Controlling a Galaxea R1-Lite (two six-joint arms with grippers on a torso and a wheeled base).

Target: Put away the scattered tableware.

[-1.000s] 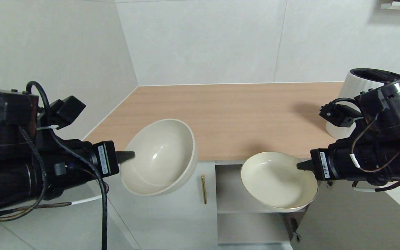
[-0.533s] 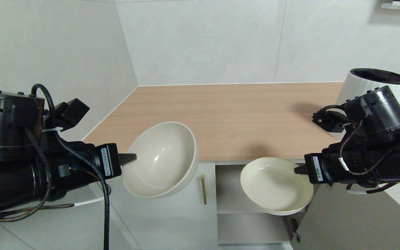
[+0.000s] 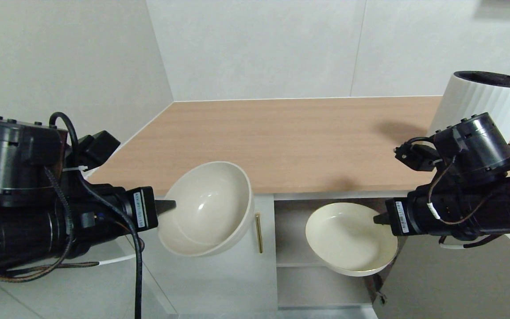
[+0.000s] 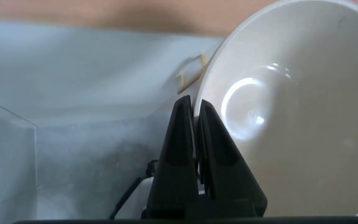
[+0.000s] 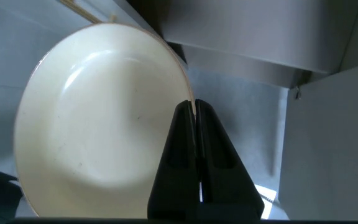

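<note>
**Plate held at the open cabinet.**
The right gripper (image 3: 376, 218), clamped on the plate (image 3: 350, 239) rim, stayed below the counter (image 3: 281, 141) edge, facing the shelf (image 3: 290, 266). The left gripper (image 3: 166, 206) pinched the bowl (image 3: 206, 208) before the door.

A white ribbed container (image 3: 481, 106) stands at the right end of the wooden surface (image 3: 281, 137). White wall tiles (image 3: 255, 44) rise behind it. A thin gold handle (image 3: 258, 232) sits upright on the grey cabinet door (image 3: 233, 283).

Wooden counter (image 3: 281, 141) ran along a tiled wall (image 3: 255, 48), white ribbed canister (image 3: 481, 106) stood upright at its right end, grey cabinet (image 3: 210, 283) below, one side open, shelf (image 3: 295, 268) inside, brass handle (image 3: 259, 232) beside the opening.
</note>
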